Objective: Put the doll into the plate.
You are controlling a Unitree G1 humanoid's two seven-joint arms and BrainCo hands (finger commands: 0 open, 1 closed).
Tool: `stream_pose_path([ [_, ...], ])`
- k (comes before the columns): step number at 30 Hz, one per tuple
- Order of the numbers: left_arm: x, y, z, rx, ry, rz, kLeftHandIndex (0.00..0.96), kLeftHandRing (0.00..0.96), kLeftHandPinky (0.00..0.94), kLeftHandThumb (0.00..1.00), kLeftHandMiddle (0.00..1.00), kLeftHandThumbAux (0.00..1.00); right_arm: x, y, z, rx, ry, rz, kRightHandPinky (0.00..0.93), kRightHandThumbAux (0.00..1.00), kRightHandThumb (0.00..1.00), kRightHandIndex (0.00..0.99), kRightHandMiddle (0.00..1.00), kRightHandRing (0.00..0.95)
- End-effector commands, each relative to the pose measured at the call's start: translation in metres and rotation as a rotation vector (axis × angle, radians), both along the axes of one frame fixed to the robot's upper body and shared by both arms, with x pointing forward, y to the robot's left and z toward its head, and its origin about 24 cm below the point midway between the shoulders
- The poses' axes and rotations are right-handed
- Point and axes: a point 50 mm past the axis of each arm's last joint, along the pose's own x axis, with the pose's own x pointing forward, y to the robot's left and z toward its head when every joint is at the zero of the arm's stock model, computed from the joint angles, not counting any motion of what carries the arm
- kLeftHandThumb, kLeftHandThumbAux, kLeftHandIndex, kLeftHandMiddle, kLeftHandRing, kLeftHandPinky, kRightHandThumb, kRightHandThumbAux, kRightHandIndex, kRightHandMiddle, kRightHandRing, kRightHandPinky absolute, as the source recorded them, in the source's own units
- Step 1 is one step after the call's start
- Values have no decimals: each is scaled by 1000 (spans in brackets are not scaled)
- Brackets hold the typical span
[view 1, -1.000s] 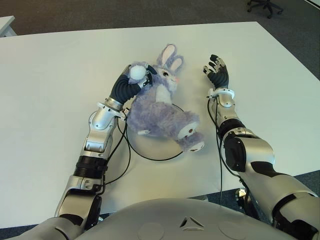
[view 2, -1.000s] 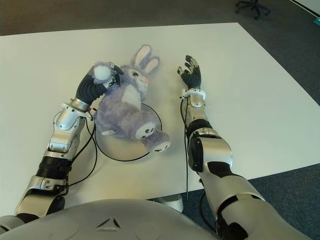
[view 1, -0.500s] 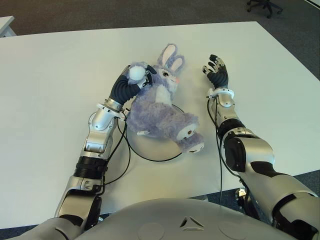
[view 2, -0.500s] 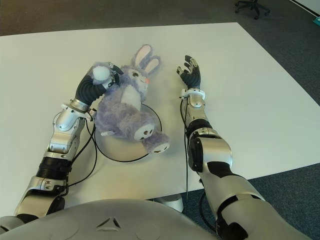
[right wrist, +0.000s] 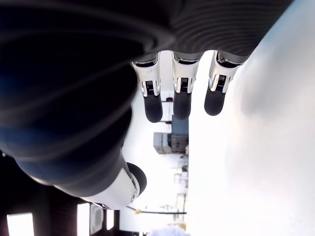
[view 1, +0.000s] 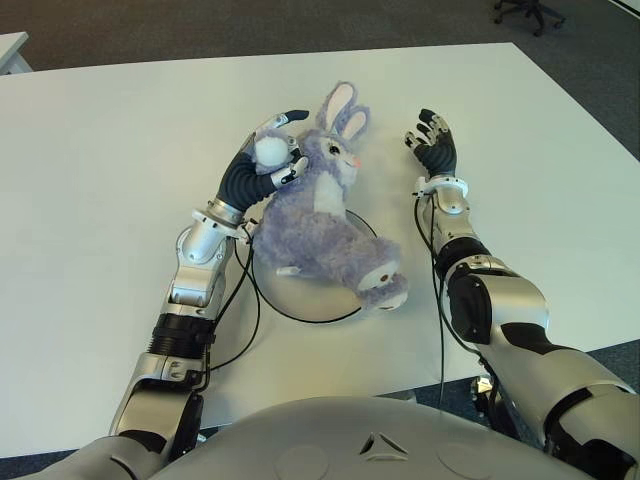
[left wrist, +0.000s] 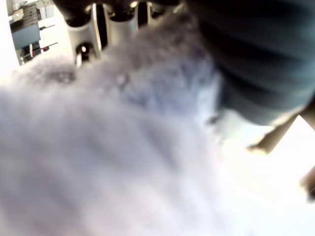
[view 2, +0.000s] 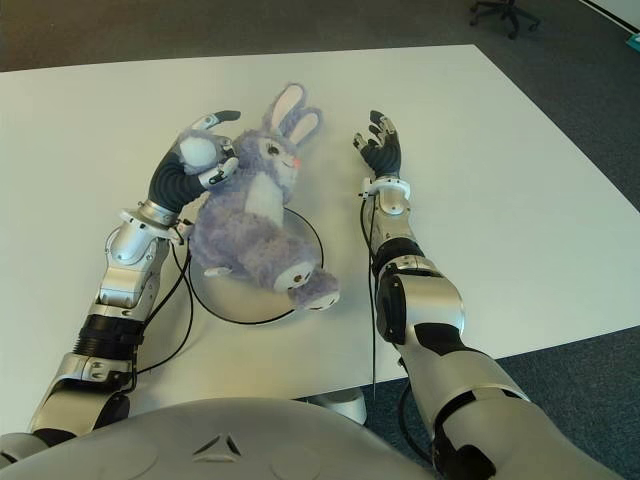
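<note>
1. Opening now: left hand (view 1: 268, 158) has its fingers spread off the doll (view 1: 325, 215), where earlier they were wrapped round its white paw; the paw sits against the palm.
2. Doll lies on the plate (view 1: 285, 292), ears pointing away from the robot, feet toward it, long axis slanted toward the right.
3. Doll is a fluffy lavender rabbit with a white belly and pink-lined ears.
4. Right hand (view 1: 433, 145) is beside the doll's head on its right, fingers relaxed, holding nothing.
</note>
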Motion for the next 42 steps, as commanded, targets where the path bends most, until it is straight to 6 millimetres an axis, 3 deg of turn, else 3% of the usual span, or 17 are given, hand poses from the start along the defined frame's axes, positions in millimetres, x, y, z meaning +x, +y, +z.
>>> stream_pose_path([
  [1,0,4,-6,27,19,-2,146,233,165,195,257,509,-21,2,-42,22,156,-10,105,859,535,147,117,89],
  [30,-1,8,-5,51,1,16,82,117,95,186,134,483,-20,4,-42,30,157,-9,98,869,564,145,122,87],
  [42,0,12,-5,70,-20,46,26,63,5,114,89,406,-21,4,-43,22,157,-13,106,863,487,155,116,86],
])
